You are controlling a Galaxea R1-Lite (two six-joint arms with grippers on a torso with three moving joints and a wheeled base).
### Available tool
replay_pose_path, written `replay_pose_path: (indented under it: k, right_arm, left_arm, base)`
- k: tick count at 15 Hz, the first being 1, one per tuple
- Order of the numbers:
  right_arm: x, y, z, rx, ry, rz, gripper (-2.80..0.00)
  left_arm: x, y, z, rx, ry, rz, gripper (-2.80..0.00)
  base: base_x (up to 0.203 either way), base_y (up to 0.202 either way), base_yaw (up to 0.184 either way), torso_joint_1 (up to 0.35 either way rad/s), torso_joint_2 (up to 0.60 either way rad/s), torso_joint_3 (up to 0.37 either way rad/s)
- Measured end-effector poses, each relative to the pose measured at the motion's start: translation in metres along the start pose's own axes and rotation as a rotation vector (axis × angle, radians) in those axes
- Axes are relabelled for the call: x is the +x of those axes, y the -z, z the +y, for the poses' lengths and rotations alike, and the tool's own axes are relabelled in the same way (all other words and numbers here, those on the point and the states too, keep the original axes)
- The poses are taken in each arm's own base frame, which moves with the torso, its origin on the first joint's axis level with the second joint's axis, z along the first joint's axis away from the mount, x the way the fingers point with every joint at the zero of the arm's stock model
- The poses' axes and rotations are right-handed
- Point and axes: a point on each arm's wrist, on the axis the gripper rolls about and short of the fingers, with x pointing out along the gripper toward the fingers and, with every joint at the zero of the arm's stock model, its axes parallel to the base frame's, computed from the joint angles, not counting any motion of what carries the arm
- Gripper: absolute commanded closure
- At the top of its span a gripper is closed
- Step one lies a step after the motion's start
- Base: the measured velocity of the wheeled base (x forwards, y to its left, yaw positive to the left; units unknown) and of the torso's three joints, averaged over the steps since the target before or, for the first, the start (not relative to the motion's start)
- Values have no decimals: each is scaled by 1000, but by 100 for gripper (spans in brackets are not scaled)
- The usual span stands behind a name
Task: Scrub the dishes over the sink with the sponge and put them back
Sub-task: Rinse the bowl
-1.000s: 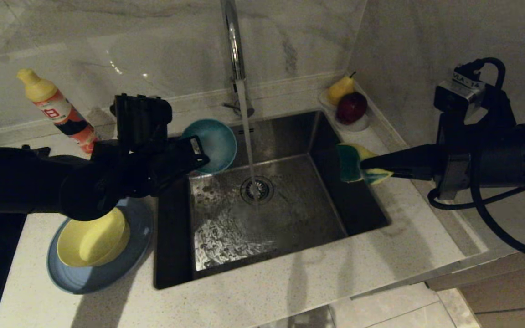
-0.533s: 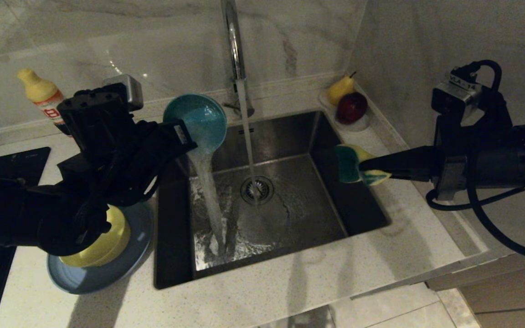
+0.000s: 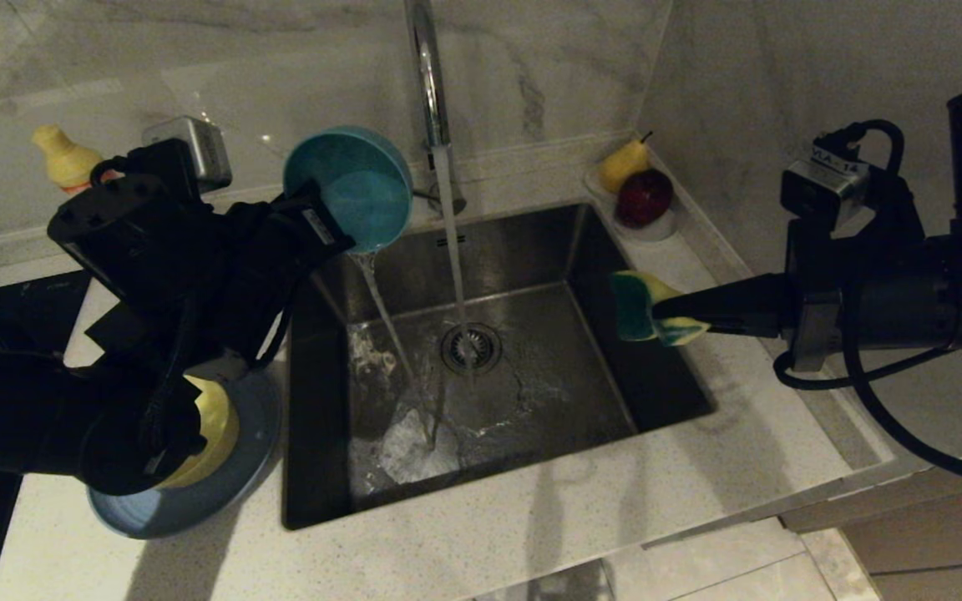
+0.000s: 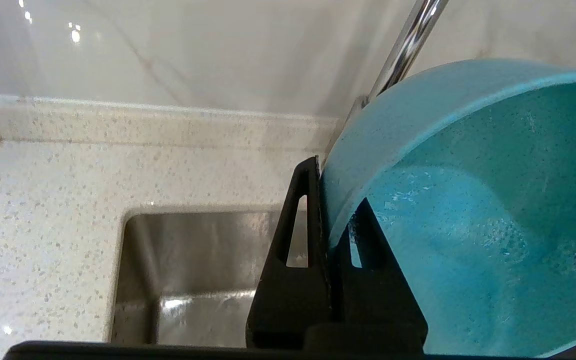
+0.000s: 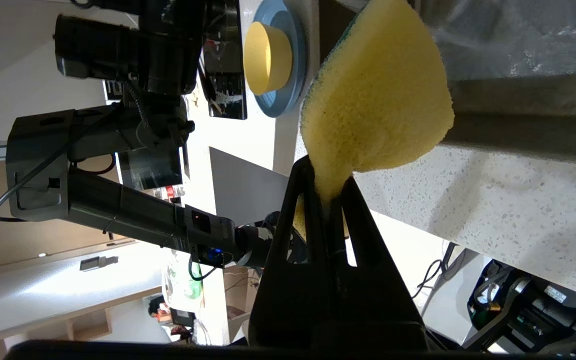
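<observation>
Far left on the pale speckled stone bench (image 3: 531,534), behind the left arm, stands a yellow-capped squeeze bottle (image 3: 63,154), partly hidden. Below the left arm, a small matte yellow bowl (image 3: 210,430) sits inside a wide shallow blue-grey plate (image 3: 222,492), well apart from either set of fingers and apparently not yet washed. The left gripper (image 3: 326,234) has its fingers pinched on the rim of a small matte teal-blue bowl (image 3: 351,188), one finger inside the wall and one outside. The bowl is held tilted over the back left corner of the rectangular brushed steel sink (image 3: 531,392), and a thin stream of water pours from its lower edge into the basin. Just beyond those fingers, the tall chrome tap (image 3: 424,67) runs a second stream down onto the round drain strainer (image 3: 470,346). Across the basin, the right gripper (image 3: 669,313) reaches level over the right edge of the sink, fingers pressed tight on a waisted sponge, yellow with a green scouring face (image 3: 640,305). Far behind those fingers a yellow pear (image 3: 623,163) and dark red fruit (image 3: 644,196) rest in a small dish. In judgement, the teal bowl is being rinsed and emptied; it has yet to go back, and the other two dishes remain.
</observation>
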Motion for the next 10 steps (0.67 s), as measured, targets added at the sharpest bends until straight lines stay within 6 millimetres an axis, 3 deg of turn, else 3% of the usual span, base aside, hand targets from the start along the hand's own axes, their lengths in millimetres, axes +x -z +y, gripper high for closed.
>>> replay_pose_path:
  k: [4,10]
  right_arm:
    - [2,0,-1,6,-12,16,0]
    - [3,0,-2,9,-12,18,0]
  left_arm:
    - [-12,2,3,-26,68,-81,0]
    - [-16,5,5,-6,96,-52,0]
  base:
    - [0,0,0,0,0,0]
    - [0,0,0,0,0,0]
